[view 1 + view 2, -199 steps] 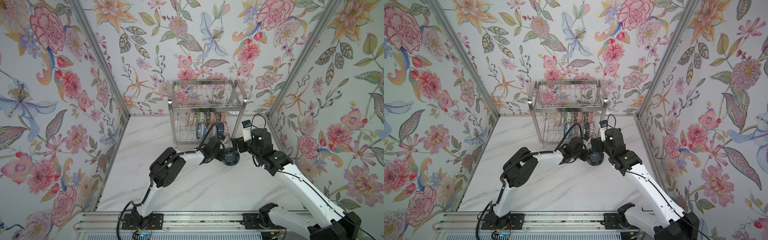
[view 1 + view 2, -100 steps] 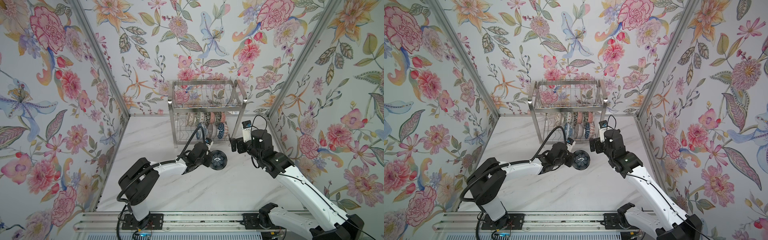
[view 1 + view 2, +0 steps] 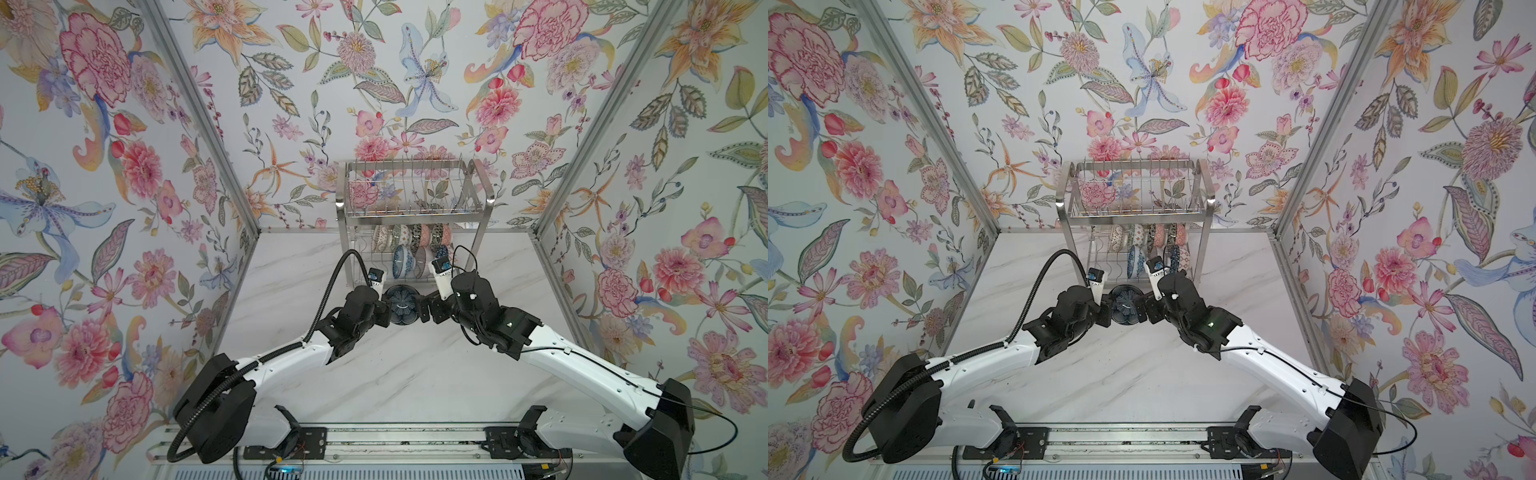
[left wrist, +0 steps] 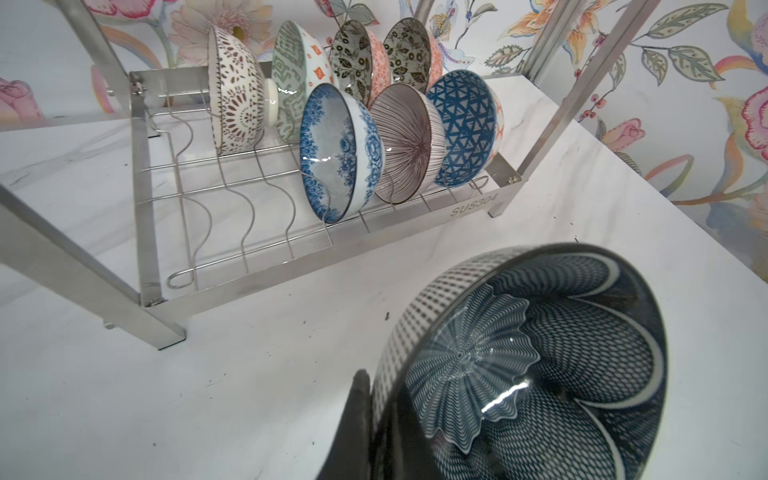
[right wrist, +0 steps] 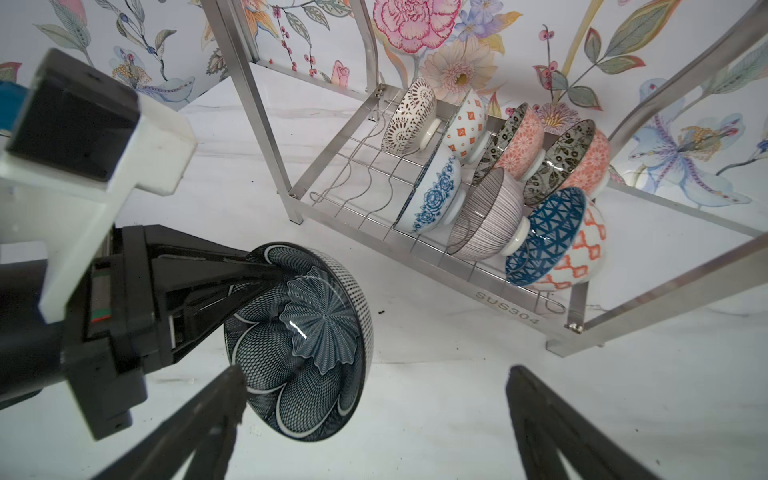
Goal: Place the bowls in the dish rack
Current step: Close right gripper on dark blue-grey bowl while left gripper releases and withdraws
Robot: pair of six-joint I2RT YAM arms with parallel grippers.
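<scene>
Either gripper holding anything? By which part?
The left gripper is shut on the dark blue bowl, pinching it at the rim. The right gripper is open beside it, holding nothing.

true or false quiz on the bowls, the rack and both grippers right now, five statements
1. The left gripper is shut on the rim of the dark blue bowl. True.
2. The right gripper grips that bowl too. False: it is open, beside the bowl.
3. Seven bowls stand in the lower tier of the dish rack. True.
4. The dark blue bowl already sits in the rack. False: it is held in front of the rack, outside it.
5. The striped bowl stands between the blue flowered bowl and the blue triangle bowl. True.
</scene>
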